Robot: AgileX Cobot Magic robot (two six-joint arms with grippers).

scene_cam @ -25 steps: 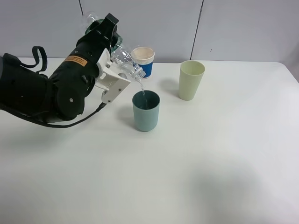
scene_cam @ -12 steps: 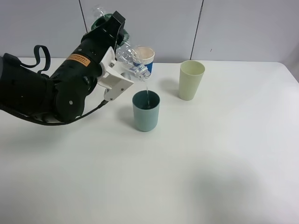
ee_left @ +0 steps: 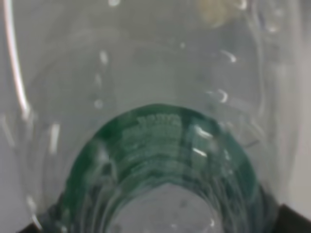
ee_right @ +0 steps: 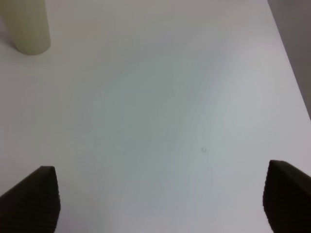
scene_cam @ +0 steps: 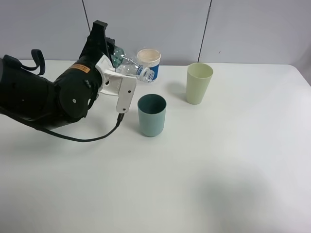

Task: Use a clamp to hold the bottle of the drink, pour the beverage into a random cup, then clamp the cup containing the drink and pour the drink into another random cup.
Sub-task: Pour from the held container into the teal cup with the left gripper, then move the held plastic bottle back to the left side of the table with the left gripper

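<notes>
Exterior high view showed the bottle (scene_cam: 132, 69) nearly level above the teal cup (scene_cam: 151, 115), its mouth end nearer the cup and its base back in the left claw (scene_cam: 116, 59), which was clamped on it. That claw hid much of the labelled body, and the left wrist view was only blurred plastic. The right claw (ee_right: 160, 194) stood wide, holding nothing.

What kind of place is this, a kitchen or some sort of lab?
Likely a robotics lab, not a kitchen: a plain white table, grey wall panels, and a black robot arm holding a bottle.
</notes>
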